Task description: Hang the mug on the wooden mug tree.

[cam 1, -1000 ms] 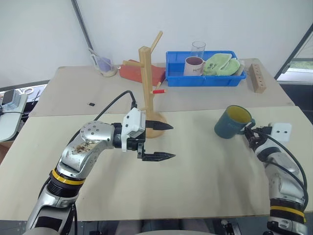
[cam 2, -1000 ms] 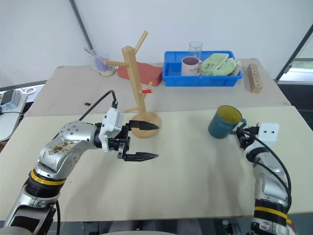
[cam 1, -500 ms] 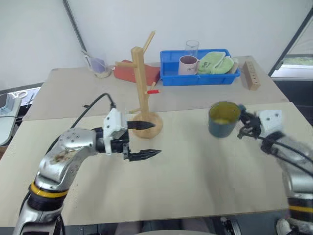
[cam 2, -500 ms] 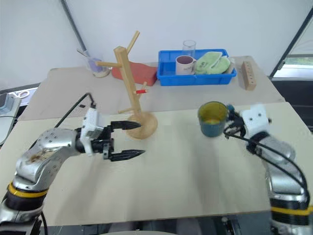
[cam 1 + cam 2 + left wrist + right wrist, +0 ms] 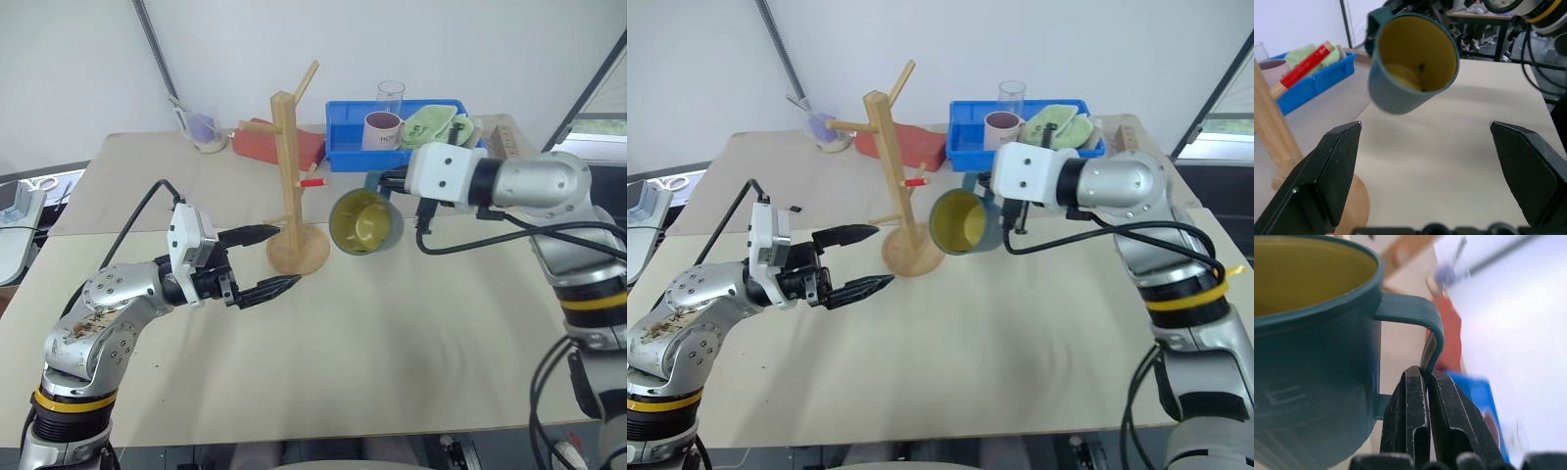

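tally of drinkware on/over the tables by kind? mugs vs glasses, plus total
Mugs: 2 – the teal mug held by its handle in the right gripper, tipped on its side beside the mug tree; a white mug in the blue bin.
Glasses: 1 – a clear glass in the bin.
Total: 3

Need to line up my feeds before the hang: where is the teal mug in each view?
Left eye: the mug is centre, mouth toward the camera, just right of the wooden mug tree.
Right eye: mug centre, right of the tree.
Left wrist: mug high, centre.
Right wrist: mug; right gripper pinches its handle.
Shared landmark: the tree's red-tipped peg.
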